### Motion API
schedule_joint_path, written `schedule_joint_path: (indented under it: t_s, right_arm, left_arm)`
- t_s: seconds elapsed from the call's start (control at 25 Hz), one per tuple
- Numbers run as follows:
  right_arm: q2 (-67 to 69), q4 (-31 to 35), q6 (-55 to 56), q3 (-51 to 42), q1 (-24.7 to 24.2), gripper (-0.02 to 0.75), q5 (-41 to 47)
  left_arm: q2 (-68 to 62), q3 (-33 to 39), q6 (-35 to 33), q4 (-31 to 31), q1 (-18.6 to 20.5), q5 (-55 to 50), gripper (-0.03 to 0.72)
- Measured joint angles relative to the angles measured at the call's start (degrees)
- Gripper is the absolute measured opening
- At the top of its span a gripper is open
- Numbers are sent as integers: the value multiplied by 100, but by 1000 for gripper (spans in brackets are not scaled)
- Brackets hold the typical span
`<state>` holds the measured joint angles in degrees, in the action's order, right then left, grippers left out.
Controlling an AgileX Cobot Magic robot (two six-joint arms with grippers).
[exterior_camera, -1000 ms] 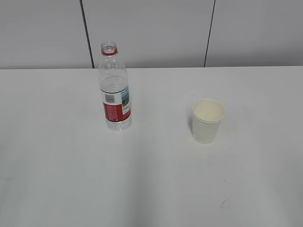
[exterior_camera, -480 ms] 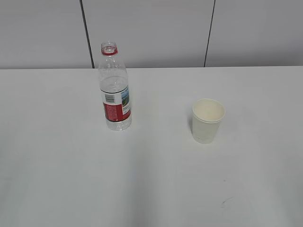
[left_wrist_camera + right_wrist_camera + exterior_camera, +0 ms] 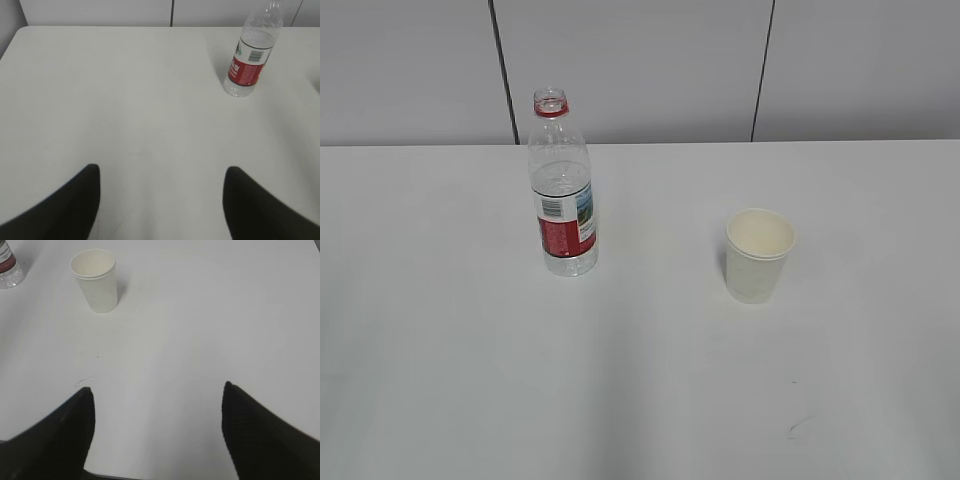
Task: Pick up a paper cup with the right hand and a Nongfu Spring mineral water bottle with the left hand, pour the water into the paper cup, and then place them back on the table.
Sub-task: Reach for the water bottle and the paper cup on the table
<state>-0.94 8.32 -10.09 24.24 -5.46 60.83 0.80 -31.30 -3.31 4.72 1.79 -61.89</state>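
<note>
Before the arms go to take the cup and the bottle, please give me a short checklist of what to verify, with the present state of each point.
1. Nongfu Spring mineral water bottle upright on the table: ok.
2. Bottle has no cap: ok.
3. Water in the bottle: ok, level near the top of the label.
4. Paper cup upright, mouth up: ok.
5. Left tool open and empty, bottle ahead to its right: ok.
6. Right tool open and empty, cup ahead to its left: ok.
</note>
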Motion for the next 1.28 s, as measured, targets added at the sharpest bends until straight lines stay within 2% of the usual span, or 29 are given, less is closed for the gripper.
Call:
schedule_joint_path:
  t_s: [0.88, 1.28]
  right_arm:
    - [0, 0, 0, 12, 0, 582, -67]
    - [0, 0, -56, 75, 0, 582, -1007]
  left_arm:
    - [0, -24, 0, 0, 0, 65, 463]
    - [0, -175, 0, 24, 0, 815, 463]
